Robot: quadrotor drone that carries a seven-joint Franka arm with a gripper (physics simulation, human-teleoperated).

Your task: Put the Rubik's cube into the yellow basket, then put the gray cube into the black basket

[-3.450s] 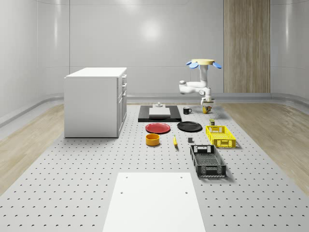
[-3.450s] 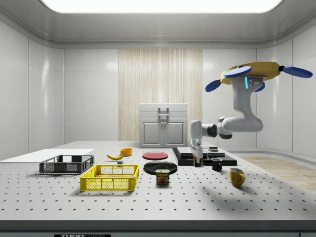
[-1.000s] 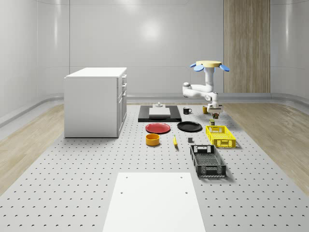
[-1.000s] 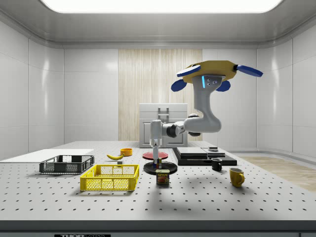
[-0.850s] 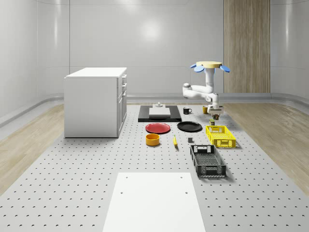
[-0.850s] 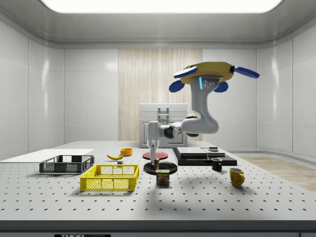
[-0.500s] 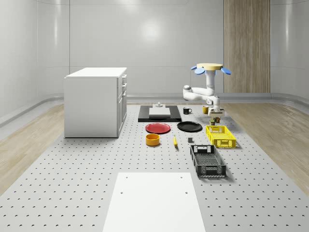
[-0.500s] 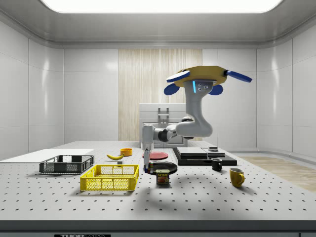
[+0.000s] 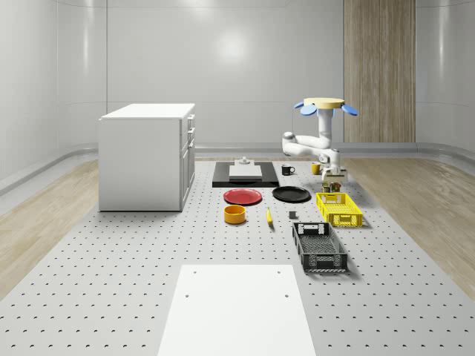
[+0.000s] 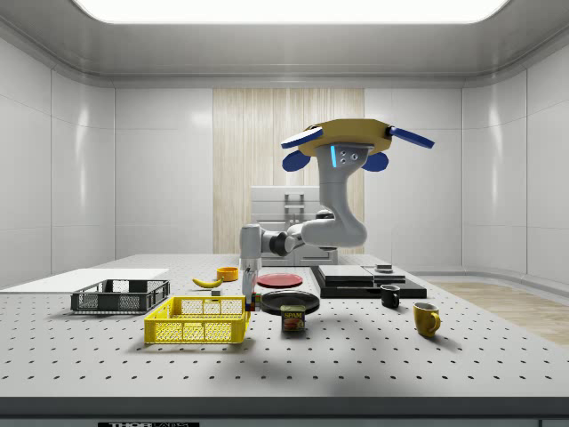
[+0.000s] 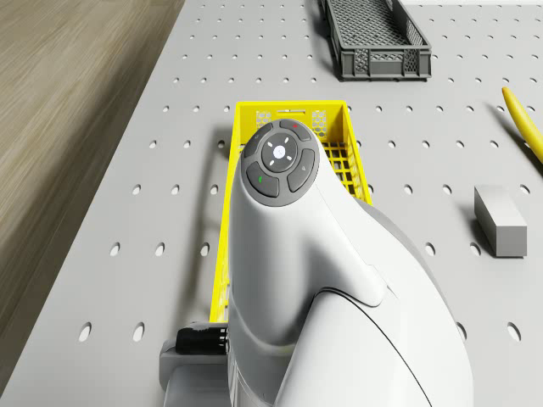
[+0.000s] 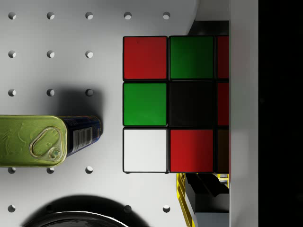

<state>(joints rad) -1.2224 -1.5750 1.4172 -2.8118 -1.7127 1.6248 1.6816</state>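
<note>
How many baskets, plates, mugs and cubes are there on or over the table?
Baskets: 2, yellow basket, black basket.
Plates: 2, red plate, black plate.
Mugs: 2, black mug, yellow mug.
Cubes: 2, Rubik's cube, gray cube.
Total: 8.

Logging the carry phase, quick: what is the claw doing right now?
Claw: closed on the multicoloured Rubik's cube, at the near end of the yellow mesh basket; drone hovering above the table.

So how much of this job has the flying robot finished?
Nothing is delivered yet. The drone hovers beside the yellow basket, with the gripper holding the Rubik's cube at the basket's end, not inside. The gray cube lies on the table, and the black basket has nothing in it.
</note>
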